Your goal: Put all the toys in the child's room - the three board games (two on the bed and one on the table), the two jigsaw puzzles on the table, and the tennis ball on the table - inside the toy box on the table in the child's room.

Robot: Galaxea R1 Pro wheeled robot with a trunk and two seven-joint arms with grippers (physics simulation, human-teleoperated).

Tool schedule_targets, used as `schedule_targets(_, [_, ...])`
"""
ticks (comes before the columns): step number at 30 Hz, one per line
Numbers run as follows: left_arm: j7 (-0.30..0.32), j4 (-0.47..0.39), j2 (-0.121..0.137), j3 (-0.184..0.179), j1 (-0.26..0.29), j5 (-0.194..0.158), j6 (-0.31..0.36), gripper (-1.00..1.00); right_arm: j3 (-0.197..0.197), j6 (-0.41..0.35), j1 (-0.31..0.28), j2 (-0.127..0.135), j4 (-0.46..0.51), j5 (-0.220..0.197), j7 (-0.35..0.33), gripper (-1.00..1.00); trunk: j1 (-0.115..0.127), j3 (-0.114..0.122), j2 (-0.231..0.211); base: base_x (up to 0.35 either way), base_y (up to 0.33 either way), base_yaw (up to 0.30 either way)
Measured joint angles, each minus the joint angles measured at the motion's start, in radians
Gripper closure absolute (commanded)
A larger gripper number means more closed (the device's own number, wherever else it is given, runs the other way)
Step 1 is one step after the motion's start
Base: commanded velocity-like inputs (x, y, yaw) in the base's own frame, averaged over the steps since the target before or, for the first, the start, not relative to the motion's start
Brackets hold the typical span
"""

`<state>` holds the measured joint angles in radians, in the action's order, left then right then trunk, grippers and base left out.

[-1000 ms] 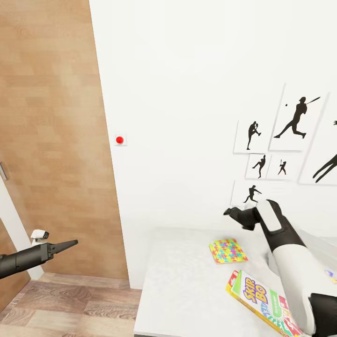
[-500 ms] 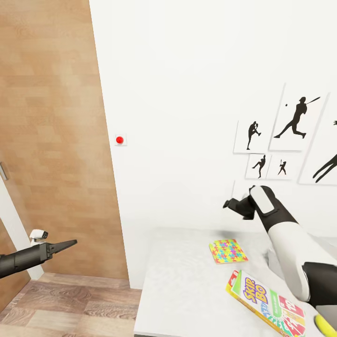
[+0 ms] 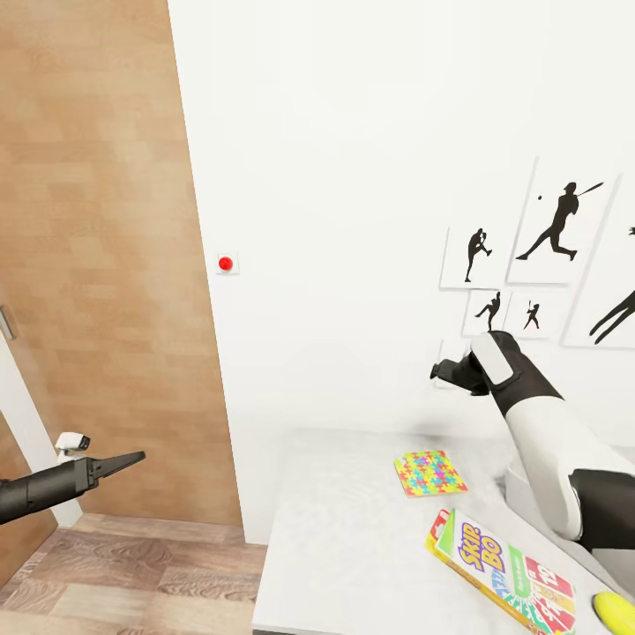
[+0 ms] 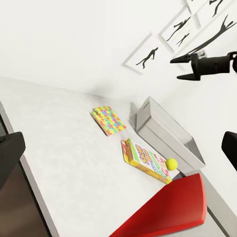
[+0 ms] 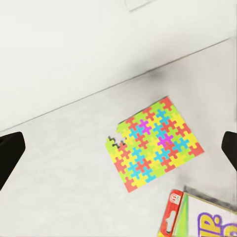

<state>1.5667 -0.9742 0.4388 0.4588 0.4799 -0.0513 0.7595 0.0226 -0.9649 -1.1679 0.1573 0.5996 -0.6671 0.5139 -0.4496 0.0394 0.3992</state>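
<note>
Our right gripper [image 3: 445, 370] hovers spread above the puzzle [image 3: 429, 472] on the bench [image 3: 344, 547]; our left gripper [image 3: 132, 459] hangs open beside the bench, holding nothing.

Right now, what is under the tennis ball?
The tennis ball rests on the table beside the Skip-Bo board game, which lies flat.

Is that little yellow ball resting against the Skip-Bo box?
Cannot tell. In the left wrist view the tennis ball overlaps the corner of the board game. In the head view it is cut off at the edge.
</note>
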Motion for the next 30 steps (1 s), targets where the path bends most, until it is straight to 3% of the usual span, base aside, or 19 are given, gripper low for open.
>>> schedule_targets(9, [0.000,0.000,0.000,0.000,0.000,0.000,0.000,-1.00,-0.002,-0.015,-0.047,0.005,-0.069,0.094,-0.002,-1.00,0.000,-0.007,0.000,0.000,0.000,0.000])
schedule_targets(30, [0.000,0.000,0.000,0.000,0.000,-0.001,0.000,-1.00,-0.004,-0.007,-0.052,0.005,-0.087,0.112,-0.013,-1.00,0.000,-0.039,0.000,0.000,0.000,0.000])
